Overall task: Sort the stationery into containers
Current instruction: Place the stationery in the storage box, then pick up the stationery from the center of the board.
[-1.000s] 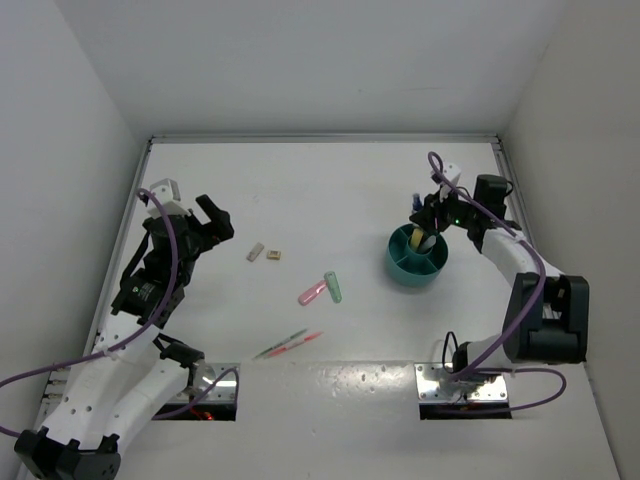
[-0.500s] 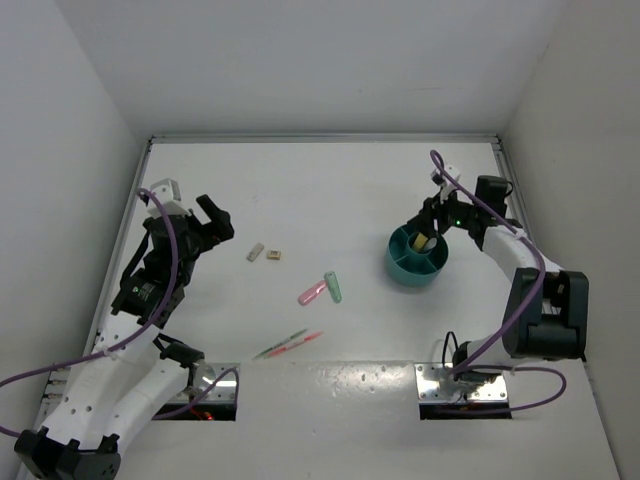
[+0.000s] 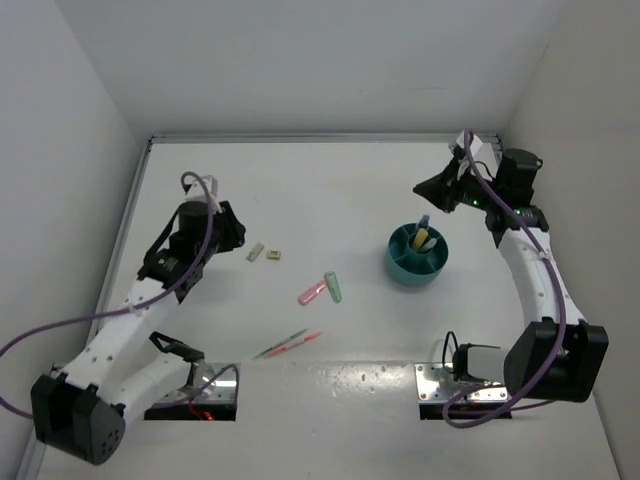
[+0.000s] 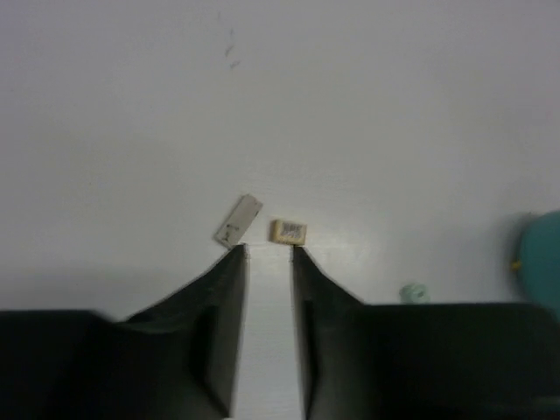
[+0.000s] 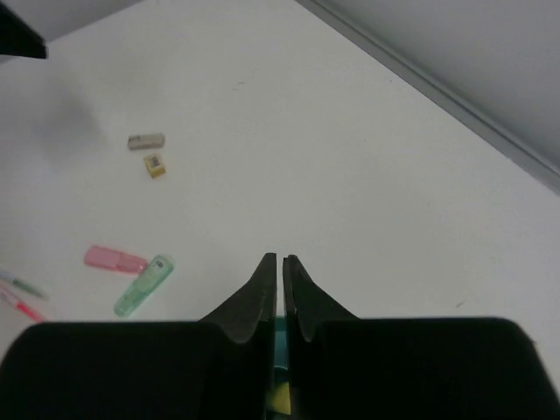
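Two small beige blocks (image 4: pixel 288 231) (image 4: pixel 238 220) lie just ahead of my left gripper (image 4: pixel 269 254), whose jaws stand apart with nothing between them. In the top view that gripper (image 3: pixel 228 230) is left of the blocks (image 3: pixel 264 253). The teal cup (image 3: pixel 417 262) holds a yellow marker (image 3: pixel 426 239) and a blue-capped tube (image 3: pixel 423 222). My right gripper (image 3: pixel 427 188) hangs above and behind the cup, shut and empty (image 5: pixel 279 260). A pink marker (image 3: pixel 312 293) and a green marker (image 3: pixel 333 287) lie mid-table. Thin pens (image 3: pixel 288 343) lie nearer the front.
The table's back rim (image 3: pixel 320 138) and white walls close in the workspace. Metal base plates (image 3: pixel 465 382) sit at the near edge. Purple cables trail from both arms.
My left arm swung in toward the beige blocks and its jaws narrowed. My right gripper lifted up and back from the cup and shut, leaving the blue-capped tube standing inside.
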You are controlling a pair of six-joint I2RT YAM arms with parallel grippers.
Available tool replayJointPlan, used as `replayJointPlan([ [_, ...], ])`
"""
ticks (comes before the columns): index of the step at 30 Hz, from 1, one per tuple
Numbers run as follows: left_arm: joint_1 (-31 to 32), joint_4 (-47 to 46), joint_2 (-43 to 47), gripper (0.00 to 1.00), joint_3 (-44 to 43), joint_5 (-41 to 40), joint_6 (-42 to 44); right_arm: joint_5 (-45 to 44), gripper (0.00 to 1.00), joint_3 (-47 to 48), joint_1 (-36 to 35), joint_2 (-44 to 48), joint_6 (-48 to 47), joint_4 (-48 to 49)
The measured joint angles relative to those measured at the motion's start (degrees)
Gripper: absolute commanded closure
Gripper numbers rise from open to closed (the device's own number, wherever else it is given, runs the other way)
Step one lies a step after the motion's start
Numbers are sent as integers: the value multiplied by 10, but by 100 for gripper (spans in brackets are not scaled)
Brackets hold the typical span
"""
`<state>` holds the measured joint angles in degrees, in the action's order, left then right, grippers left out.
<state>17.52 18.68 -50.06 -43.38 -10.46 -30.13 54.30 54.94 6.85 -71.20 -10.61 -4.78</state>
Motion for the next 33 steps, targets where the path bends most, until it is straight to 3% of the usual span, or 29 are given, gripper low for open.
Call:
replayJointPlan([
  [3, 0, 2, -84, 41, -8, 57, 23, 22, 100, 54, -13, -21, -5, -68],
  [4, 1, 3, -116, 41, -10, 87, 32, 21, 80, 80, -22, -35, -23, -107],
  [6, 14, 11, -167, 44, -11, 138, 64, 10, 57, 124, -49, -62, -56, -176],
  [8, 54, 25, -192, 51, -12, 164, 94, -21, 33, 151, -92, -85, -91, -234],
  [9, 82, 30, -195, 70, -13, 173, 108, -45, 30, 158, -118, -96, -108, -261],
  [10, 110, 36, -195, 78, -15, 177, 117, -64, 29, 162, -138, -107, -116, -280],
  [12, 158, 40, -190, 88, -23, 175, 140, -108, 44, 181, -185, -144, -132, -326],
  [13, 175, 41, -186, 92, -27, 165, 148, -138, 75, 190, -217, -173, -132, -346],
  [14, 185, 42, -180, 96, -30, 152, 151, -150, 86, 191, -230, -186, -135, -352],
  [15, 193, 43, -173, 93, -30, 132, 151, -170, 93, 191, -251, -203, -127, -360],
  [16, 198, 47, -162, 84, -30, 103, 147, -184, 93, 191, -269, -219, -123, -367],
  [18, 204, 58, -133, 53, -30, 31, 135, -214, 91, 190, -306, -253, -107, -377],
  [19, 203, 62, -108, 34, -30, -14, 121, -227, 85, 190, -325, -268, -97, -380],
  [21, 193, 66, -53, 20, -28, -80, 101, -254, 68, 188, -358, -291, -71, -378],
  [23, 174, 54, 13, 18, -23, -133, 78, -277, 62, 187, -382, -301, -50, -375],
  [26, 159, 43, 80, 18, -14, -186, 60, -313, 61, 192, -414, -311, -9, -368],
  [30, 159, 36, 76, 18, -14, -209, 51, -362, 56, 203, -447, -344, 42, -351],
  [33, 159, 40, 54, 18, -12, -210, 48, -408, 40, 203, -473, -367, 81, -340],
])
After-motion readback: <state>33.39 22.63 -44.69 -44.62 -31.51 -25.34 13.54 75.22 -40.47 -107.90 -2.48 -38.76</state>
